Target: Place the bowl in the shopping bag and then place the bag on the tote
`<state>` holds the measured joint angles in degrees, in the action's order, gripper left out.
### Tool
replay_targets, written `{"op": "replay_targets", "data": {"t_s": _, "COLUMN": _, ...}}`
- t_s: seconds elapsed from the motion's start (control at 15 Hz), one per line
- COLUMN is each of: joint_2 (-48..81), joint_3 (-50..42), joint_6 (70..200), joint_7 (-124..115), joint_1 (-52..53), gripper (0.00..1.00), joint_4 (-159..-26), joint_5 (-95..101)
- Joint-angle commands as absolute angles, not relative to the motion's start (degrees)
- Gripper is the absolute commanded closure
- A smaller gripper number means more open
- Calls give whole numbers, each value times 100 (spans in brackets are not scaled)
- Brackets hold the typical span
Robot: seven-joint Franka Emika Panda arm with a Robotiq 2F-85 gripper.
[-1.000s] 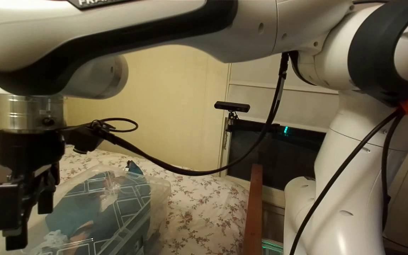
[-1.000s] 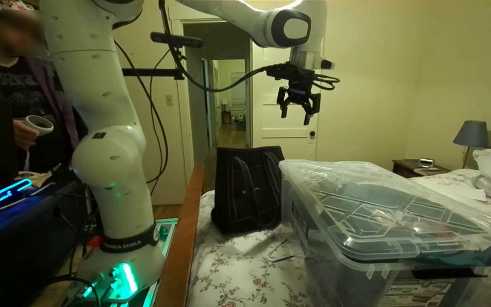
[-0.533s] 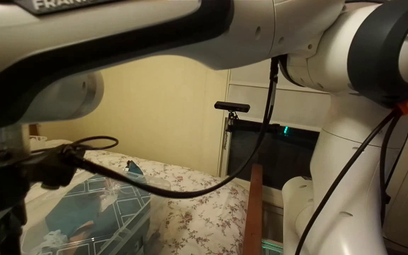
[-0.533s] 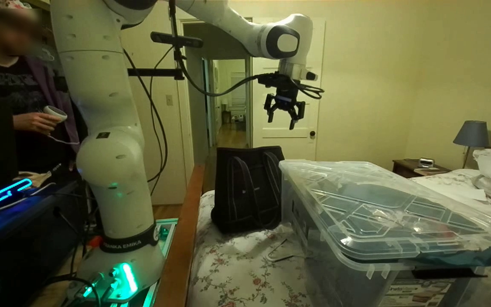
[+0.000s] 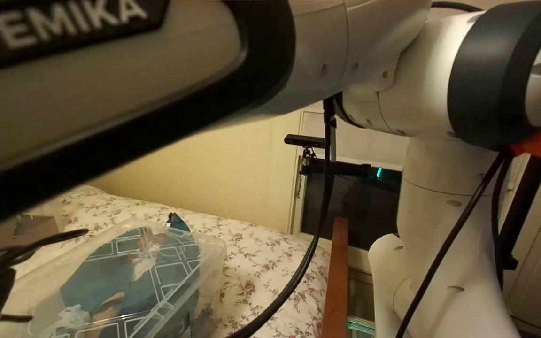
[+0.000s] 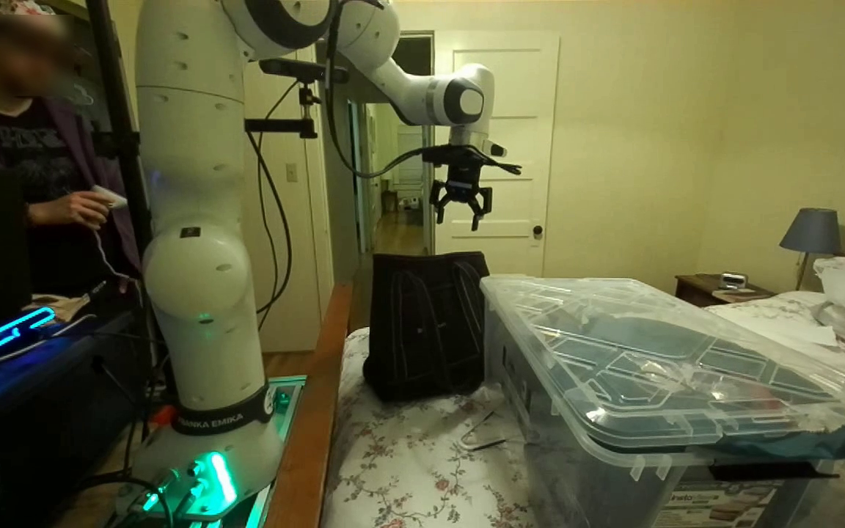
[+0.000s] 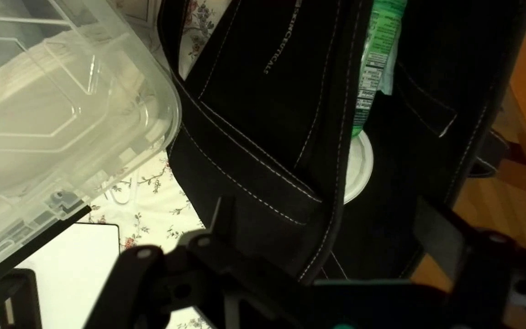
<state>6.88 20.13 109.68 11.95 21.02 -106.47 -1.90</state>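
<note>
Bowl (image 7: pixel 360 168): down inside the shopping bag (image 6: pixel 426 330), visible only in part, from the wrist view. Below, can see the bed (image 6: pixel 415 469), pale and patterned with flowers, carrying both bag and tote. Then the tote (image 6: pixel 569 389): big, clear, ridged in a grid across its lid, tinged teal, in both exterior views. Next, the bag: black, soft, upright, just beside the tote; cannot tell whether touching it. Has long strap handles down its side and an open mouth facing up. Above it, in an exterior view, the pincer (image 6: pixel 458 222): pointing down, clear of the bag, with fingertips well apart. Inside the bag, a green printed packet (image 7: pixel 377 59), overlapping the edge of the bowl in the wrist view; cannot tell whether resting on it. Bowl itself: white, round-rimmed, partly hidden behind one edge of the bag's mouth.
</note>
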Motion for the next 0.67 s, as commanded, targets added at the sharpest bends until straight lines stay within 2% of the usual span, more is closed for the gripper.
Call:
{"op": "replay_targets", "data": {"t_s": 0.0, "joint_2": 1266, "joint_3": 2054, "joint_6": 10783, "joint_7": 436, "joint_1": 2342, "gripper": 0, "joint_4": -10041, "joint_5": 593}}
{"op": "replay_targets", "data": {"t_s": 0.13, "joint_2": 1045, "joint_3": 2050, "joint_6": 10938, "joint_7": 668, "joint_1": 2276, "gripper": 0, "joint_4": -10324, "joint_5": 402}}
{"op": "replay_targets", "data": {"t_s": 0.6, "joint_2": 1442, "joint_3": 2109, "joint_6": 10972, "joint_7": 595, "joint_1": 2438, "gripper": 0, "joint_4": -10107, "joint_5": 642}}
